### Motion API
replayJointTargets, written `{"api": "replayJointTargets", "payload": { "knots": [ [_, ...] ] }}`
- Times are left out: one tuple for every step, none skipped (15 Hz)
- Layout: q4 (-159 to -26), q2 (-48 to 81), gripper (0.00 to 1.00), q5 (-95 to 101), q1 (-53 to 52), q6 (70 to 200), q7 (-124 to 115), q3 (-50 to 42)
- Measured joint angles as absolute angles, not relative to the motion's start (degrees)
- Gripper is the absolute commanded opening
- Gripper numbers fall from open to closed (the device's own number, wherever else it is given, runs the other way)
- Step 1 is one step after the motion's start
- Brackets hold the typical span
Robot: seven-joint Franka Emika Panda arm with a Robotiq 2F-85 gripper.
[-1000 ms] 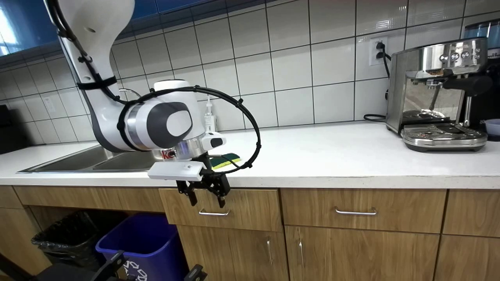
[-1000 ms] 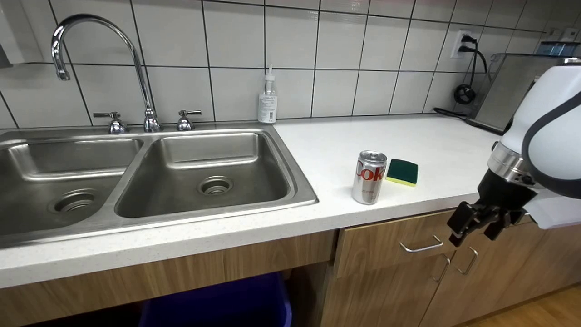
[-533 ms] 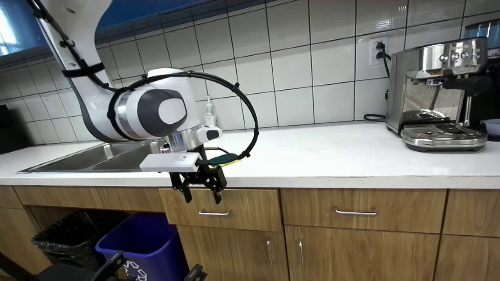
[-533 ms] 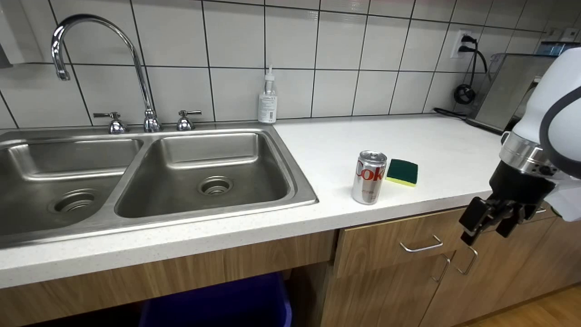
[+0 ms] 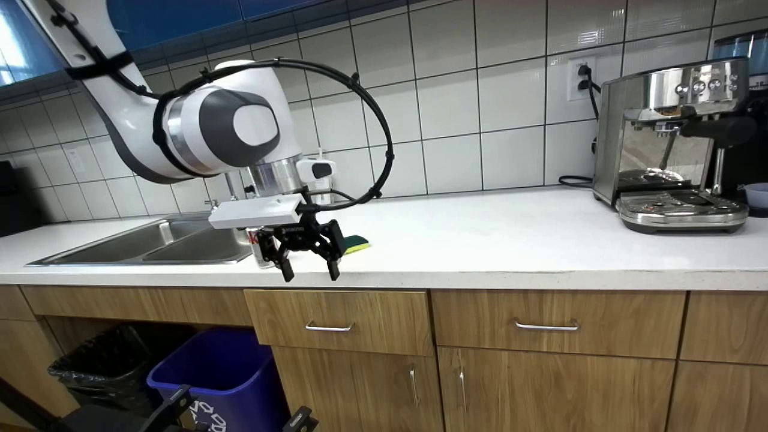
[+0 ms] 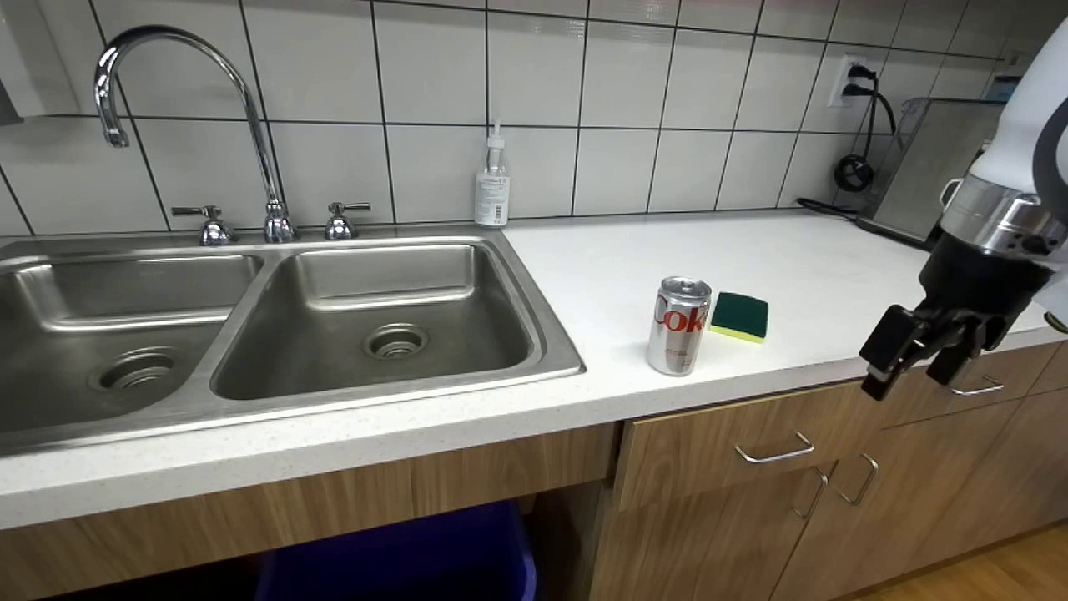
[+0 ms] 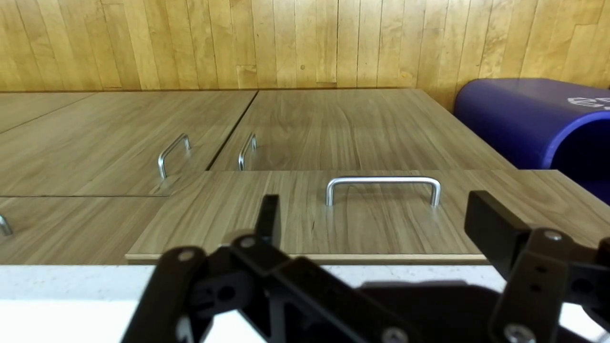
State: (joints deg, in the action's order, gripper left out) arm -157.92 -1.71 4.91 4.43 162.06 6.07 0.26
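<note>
My gripper [image 5: 311,273], black with two fingers, stands wide open with nothing between its fingertips, as the wrist view [image 7: 374,209] also shows. It hangs pointing down in front of the counter edge, above a wooden drawer [image 5: 384,318]. The drawer's silver bar handle [image 7: 383,180] appears between the fingers in the wrist view, apart from them. That drawer's front stands slightly out from the cabinet. On the white counter, a silver Coke can [image 6: 677,330] stands upright beside a green and yellow sponge [image 6: 739,314]. In an exterior view the gripper partly hides both the can and the sponge [image 5: 356,242].
A double steel sink [image 6: 551,334] with a faucet [image 6: 278,225] lies beyond the can. Near the tiled wall stands a pump bottle [image 6: 492,196]. An espresso machine [image 5: 612,120] occupies the counter's far end. Below are a blue bin [image 5: 210,384] and a black-bagged bin [image 5: 108,372].
My gripper has risen from in front of the drawer to about counter-edge height, almost straight up. It stays open. Can, sponge and drawer have not moved.
</note>
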Motion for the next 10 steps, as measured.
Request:
{"api": "replayJointTargets", "payload": {
  "knots": [
    [-157.9,-2.9,1.0,4.9,4.4,161.3,5.9,0.2],
    [-157.9,-3.9,1.0,4.9,4.4,160.7,5.9,0.2],
    [-157.9,-4.8,1.0,4.9,4.4,160.2,5.9,0.2],
    [-157.9,-5.5,1.0,4.9,4.4,159.8,5.8,0.2],
    [-157.9,-6.2,1.0,4.9,4.4,159.4,5.8,0.2],
    [-157.9,-6.8,1.0,4.9,4.4,159.0,5.7,0.2],
    [-157.9,-7.2,1.0,4.9,4.4,158.7,5.7,0.2],
    [-157.9,-7.6,1.0,4.9,4.4,158.4,5.7,0.2],
    [-157.9,-7.7,1.0,4.9,4.4,158.3,5.7,0.2],
    [-157.9,-7.8,1.0,4.9,4.4,158.2,5.7,0.2]
  ]
}}
